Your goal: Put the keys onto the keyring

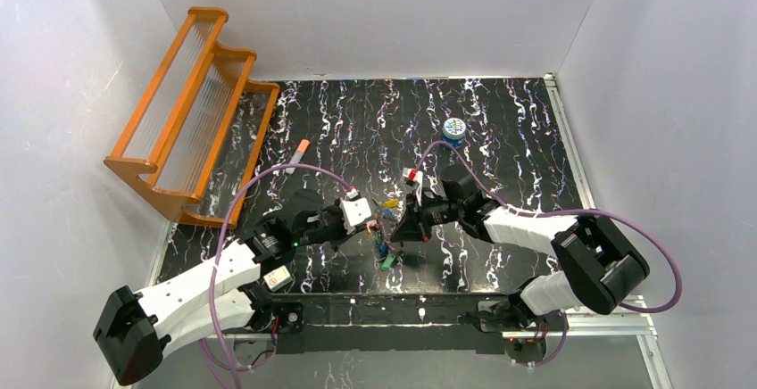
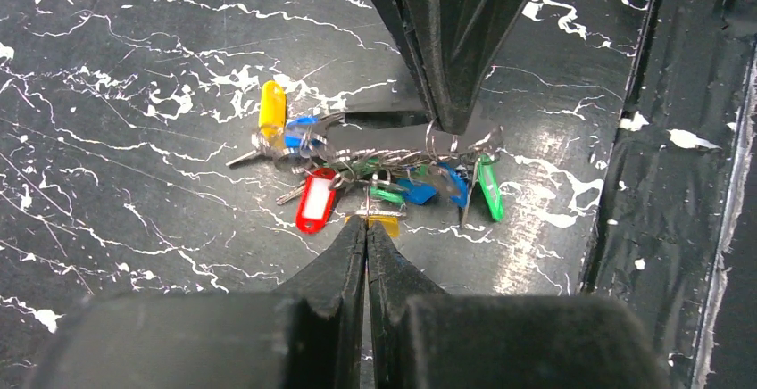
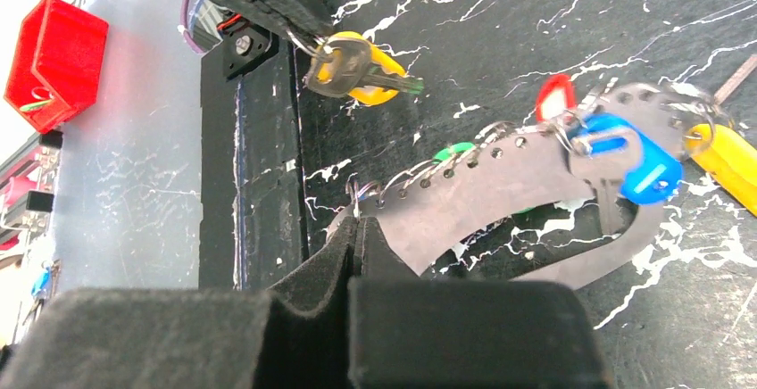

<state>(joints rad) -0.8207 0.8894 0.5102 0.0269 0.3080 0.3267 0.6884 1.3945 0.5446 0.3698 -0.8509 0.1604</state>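
Nearward and left of the blue tin [image 1: 454, 128], toward your arm bases, both grippers meet over the black marbled table [image 1: 500, 112]. Your right gripper [image 3: 357, 224] is pinched tight on one end of the keyring [image 3: 473, 197], a flat curved band punched with small holes. Whether that band rests on the table or hangs just off it, you can't tell. The keys [image 2: 315, 202] hang along the band on wire rings: red, blue and green heads, plus a yellow one at the end farthest from your right fingertips. Your left gripper [image 2: 366, 228] has its fingers pressed together on the small wire ring of a separate yellow-headed key [image 3: 357, 68]. That key dangles just apart from the band, close to the end your right gripper grips. On to containers: the tin stands upright with its patterned lid on, so whatever is inside is hidden. Well to the tin's left sits the tiered orange rack [image 1: 192, 108], its steps faced with ribbed clear panels. An orange-tipped white tube [image 1: 299, 150] lies flat between rack and tin, nearer the rack. Your right wrist view catches a red bin [image 3: 54, 59] beyond the table edge with something green at its rim, too small to name.
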